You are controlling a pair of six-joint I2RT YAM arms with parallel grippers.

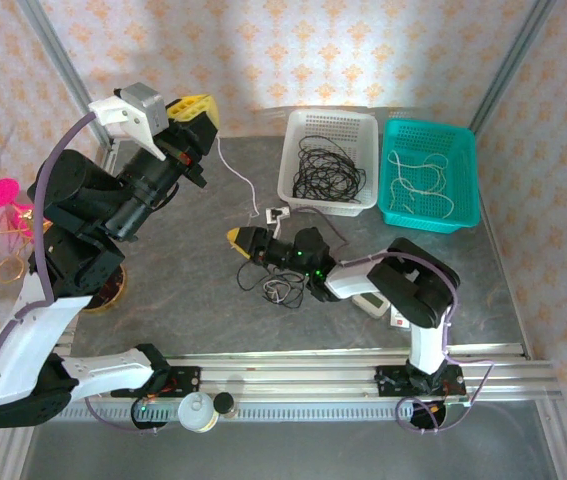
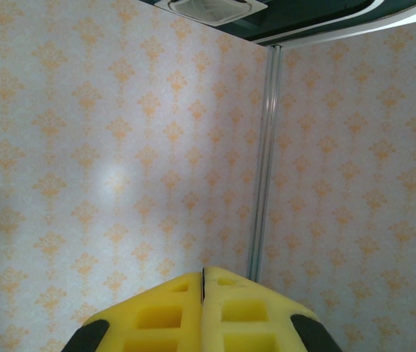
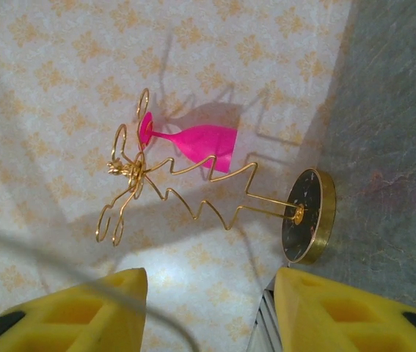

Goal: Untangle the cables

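My left gripper (image 1: 203, 108) is raised high at the back left. Its yellow fingers (image 2: 204, 308) are pressed together, with nothing visible between them. A thin white cable (image 1: 238, 178) runs from just below it down to a white plug (image 1: 278, 212) on the mat; whether it is pinched I cannot tell. My right gripper (image 1: 239, 240) sits low over the mat, pointing left, and is open (image 3: 211, 308). A blurred grey cable (image 3: 83, 282) crosses in front of its left finger. A loose tangle of black cables (image 1: 273, 287) lies beside the right arm.
A white basket (image 1: 293, 150) holds coiled black cables (image 1: 325, 168). A teal basket (image 1: 468, 165) beside it holds white cables (image 1: 421, 188). A gold wire stand (image 3: 193, 194) on a black disc base (image 3: 307, 216) and a pink glass (image 3: 204, 143) stand at the left wall. A white device (image 1: 375, 302) lies under the right arm.
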